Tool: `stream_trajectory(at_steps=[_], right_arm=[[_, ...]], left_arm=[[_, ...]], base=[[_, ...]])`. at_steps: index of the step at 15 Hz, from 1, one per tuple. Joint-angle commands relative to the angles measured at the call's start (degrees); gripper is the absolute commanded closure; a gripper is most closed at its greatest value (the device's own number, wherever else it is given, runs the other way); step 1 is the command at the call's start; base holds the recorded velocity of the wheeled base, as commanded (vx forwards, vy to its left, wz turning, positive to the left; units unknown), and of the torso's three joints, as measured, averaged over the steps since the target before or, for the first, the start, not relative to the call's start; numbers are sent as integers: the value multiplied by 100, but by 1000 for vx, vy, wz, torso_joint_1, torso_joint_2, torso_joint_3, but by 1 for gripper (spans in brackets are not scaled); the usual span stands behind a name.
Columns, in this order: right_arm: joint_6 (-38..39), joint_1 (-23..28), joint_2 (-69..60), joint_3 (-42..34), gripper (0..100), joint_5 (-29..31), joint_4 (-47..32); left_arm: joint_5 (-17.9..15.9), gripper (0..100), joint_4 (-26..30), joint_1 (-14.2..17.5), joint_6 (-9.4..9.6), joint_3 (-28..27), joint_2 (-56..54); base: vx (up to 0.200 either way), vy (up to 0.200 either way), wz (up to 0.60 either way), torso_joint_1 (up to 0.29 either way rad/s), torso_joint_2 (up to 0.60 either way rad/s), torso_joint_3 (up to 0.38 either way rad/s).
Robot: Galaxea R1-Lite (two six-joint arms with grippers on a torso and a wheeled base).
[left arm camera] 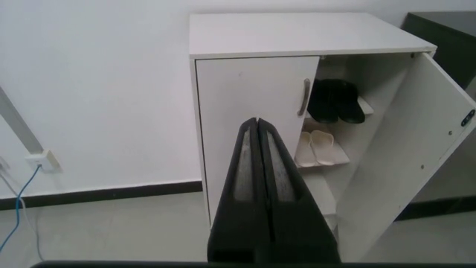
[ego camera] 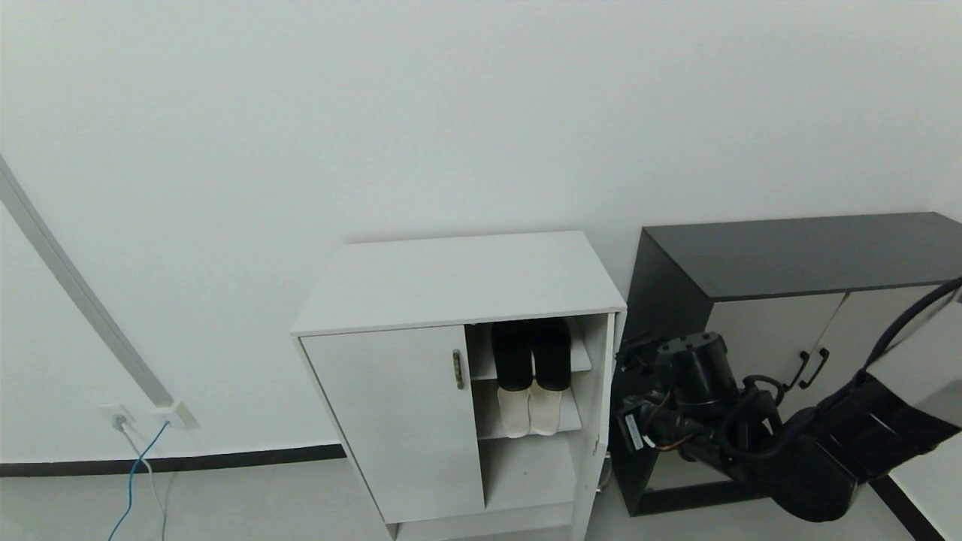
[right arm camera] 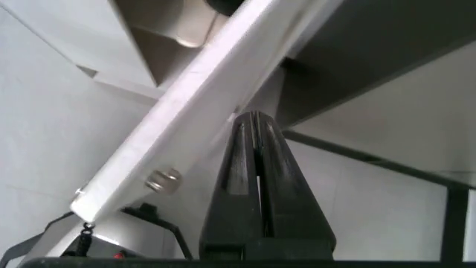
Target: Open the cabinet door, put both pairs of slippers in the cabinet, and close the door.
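Observation:
The white cabinet [ego camera: 458, 282] has its left door [ego camera: 398, 421] closed and its right door [ego camera: 599, 439] swung open, seen edge-on. Inside, black slippers [ego camera: 531, 353] rest on the upper shelf and white slippers [ego camera: 530, 409] on the shelf below. The left wrist view shows them too, the black slippers [left arm camera: 336, 104] above the white slippers [left arm camera: 320, 147], beside the open door [left arm camera: 416, 149]. My left gripper [left arm camera: 258, 125] is shut and empty, held back in front of the cabinet. My right gripper [right arm camera: 256, 119] is shut, its tip against the open door's outer face [right arm camera: 186, 119]. The right arm's wrist [ego camera: 691, 376] sits just right of that door.
A black-topped cabinet [ego camera: 797, 252] stands right of the white one, close behind the right arm. Wall sockets with cables [ego camera: 120, 417] and a slanted conduit [ego camera: 75, 293] are on the left wall. Bare floor [ego camera: 225, 503] lies left of the cabinet.

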State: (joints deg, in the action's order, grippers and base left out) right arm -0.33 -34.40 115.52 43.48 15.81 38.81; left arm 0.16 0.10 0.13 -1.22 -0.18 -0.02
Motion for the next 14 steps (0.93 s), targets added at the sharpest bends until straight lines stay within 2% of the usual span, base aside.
stream_trajectory(at_steps=[1,4,13,14], right_arm=[[33,-137,507,37,100,-25,416],[103,-251,902,143,100,-52,1304],[112,-251,876,46,100,-236,1673],[103,-251,876,37,100,-245,1673]], left_arm=[[2,100,-1,4,-1,1,2],[2,100,-1,4,-1,1,2],[19,100,-1,4,-1,1,2],[54,100,-1,4,-1,1,2]], base=[[0,0,0,0,0,0],[0,0,0,0,0,0],[0,0,0,0,0,0],[0,0,600,7,2,2]])
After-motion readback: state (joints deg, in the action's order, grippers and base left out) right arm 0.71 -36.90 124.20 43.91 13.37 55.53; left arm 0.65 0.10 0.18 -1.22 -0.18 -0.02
